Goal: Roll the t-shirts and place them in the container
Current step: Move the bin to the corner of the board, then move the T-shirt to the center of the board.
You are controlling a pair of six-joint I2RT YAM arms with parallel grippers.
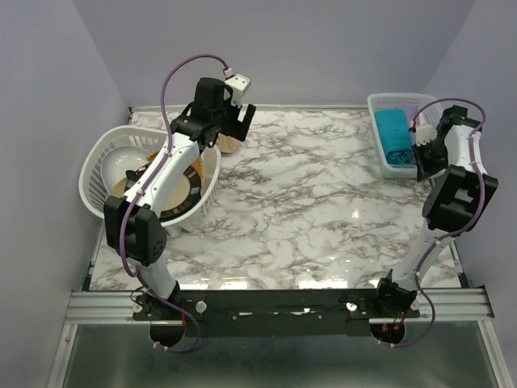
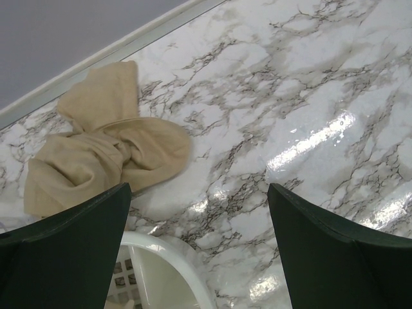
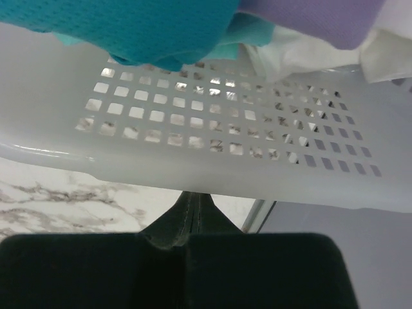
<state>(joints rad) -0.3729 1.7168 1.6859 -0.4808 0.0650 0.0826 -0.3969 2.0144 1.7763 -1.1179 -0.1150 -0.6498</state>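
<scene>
A crumpled beige t-shirt (image 2: 103,151) lies on the marble table by the back edge; in the top view only a bit of it (image 1: 230,145) shows under my left gripper (image 1: 241,123). My left gripper (image 2: 198,190) hovers open and empty above the table, just right of the shirt. A teal t-shirt (image 1: 393,133) lies in the rectangular white basket (image 1: 380,103) at the back right. The right wrist view shows the teal (image 3: 148,26), lilac (image 3: 315,16) and white (image 3: 309,55) shirts there. My right gripper (image 3: 194,207) is shut and empty, low against that basket's outer wall (image 3: 212,167).
A round white laundry basket (image 1: 90,166) stands at the left and holds crumpled white, tan and dark clothes. Its rim (image 2: 168,257) lies right below my left gripper. Grey walls enclose the table on three sides.
</scene>
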